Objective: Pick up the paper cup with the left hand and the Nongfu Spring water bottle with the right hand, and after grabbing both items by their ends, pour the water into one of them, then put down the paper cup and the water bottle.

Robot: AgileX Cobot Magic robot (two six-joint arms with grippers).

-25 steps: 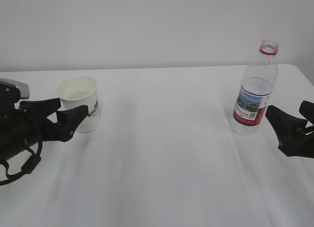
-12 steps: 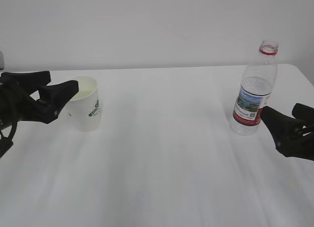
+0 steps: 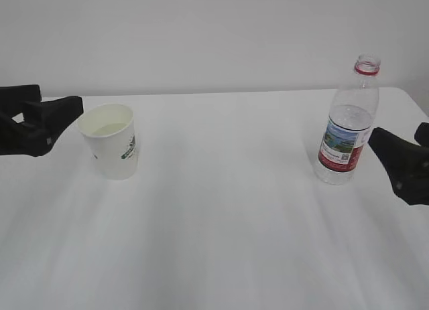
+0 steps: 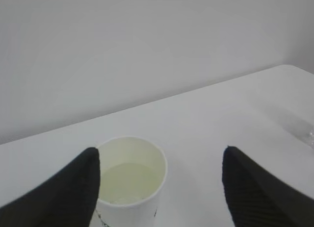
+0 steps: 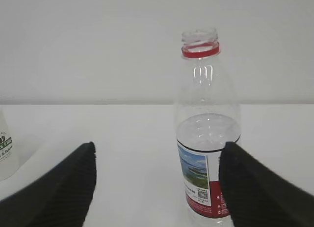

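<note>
Both hands are seen with their fingers spread apart and nothing gripped between them. At the left edge of the tabletop point(image 3: 221, 209) the left hand point(image 3: 33, 122) is held just beside the paper cup point(image 3: 110, 141), its black fingers point(image 3: 53, 116) clear of the cup's wall; from the left wrist view the left hand point(image 4: 162, 188) is shown with one finger point(image 4: 73, 188) overlapping the cup's left side and the other standing well to the right, the cup point(image 4: 130, 183) being placed off-centre towards the left finger. Whether that finger touches the cup cannot be told. The cup is stood upright on the tabletop near its left edge, and a shallow layer of water point(image 4: 128, 183) is visible inside it, pale against the cream interior. A green-and-dark logo is carried on its side.

At the right edge the right hand point(image 3: 405, 164) is held near the Nongfu Spring water bottle point(image 3: 347, 122), apart from it. In the right wrist view the bottle point(image 5: 207, 134) is framed between the two black fingers point(image 5: 64, 188), nearer the right one, with the hand point(image 5: 157, 188) in front of it. The bottle is stood upright and uncapped near the back right corner of the tabletop, its red neck ring and landscape label visible, and water is held in it up to just above the label.
</note>
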